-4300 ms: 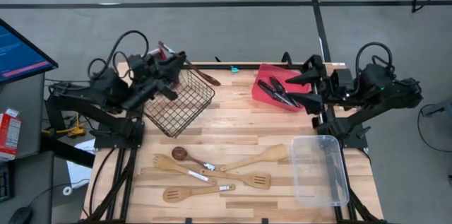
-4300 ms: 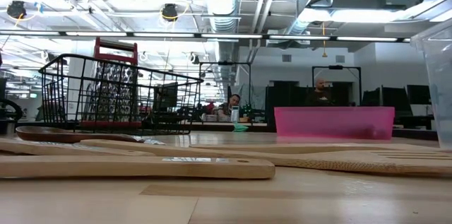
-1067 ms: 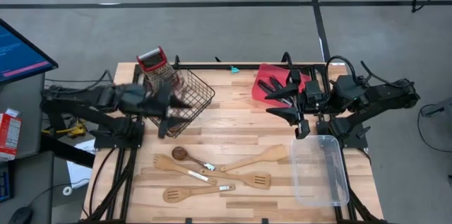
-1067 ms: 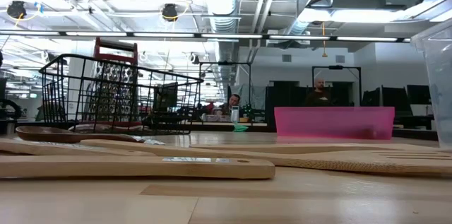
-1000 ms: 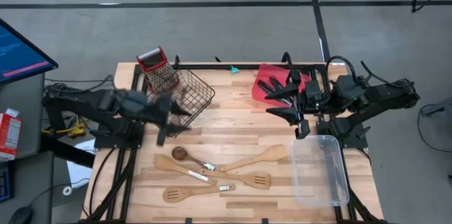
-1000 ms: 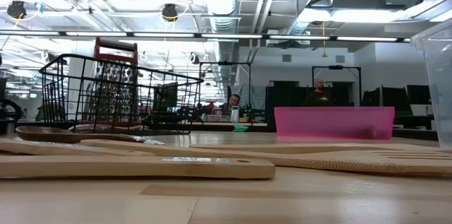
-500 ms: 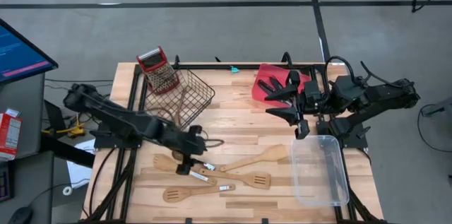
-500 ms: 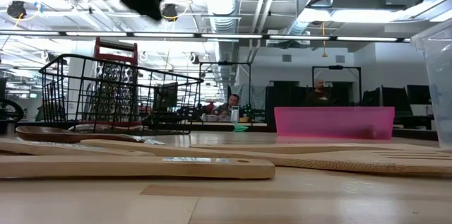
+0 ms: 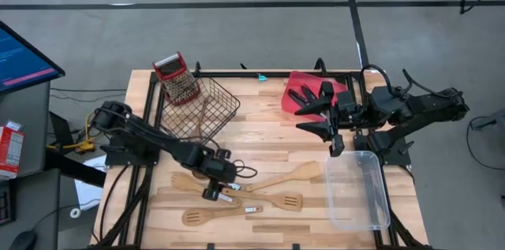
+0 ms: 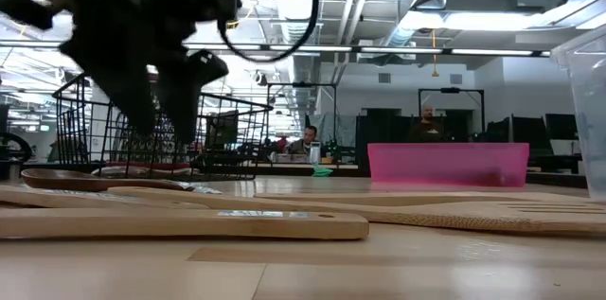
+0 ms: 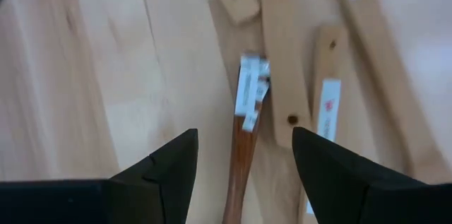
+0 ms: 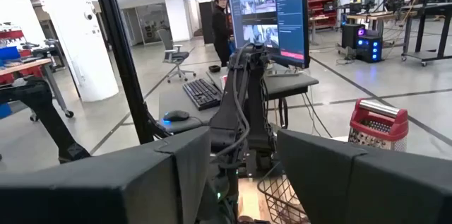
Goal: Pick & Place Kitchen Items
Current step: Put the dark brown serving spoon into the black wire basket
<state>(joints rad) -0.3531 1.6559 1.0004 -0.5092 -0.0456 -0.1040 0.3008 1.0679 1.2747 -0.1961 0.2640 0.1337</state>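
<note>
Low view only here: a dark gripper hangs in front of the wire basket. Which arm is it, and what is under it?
Observer: The left gripper; the high view puts it over the loose wooden utensils, nearer you than the basket.
Operator: Are its fingers lined up on anything?
Observer: Left wrist view: open, straddling the brown spoon handle, gaps both sides.
Operator: And the right arm?
Observer: The right gripper hovers open at the red tray.
</note>
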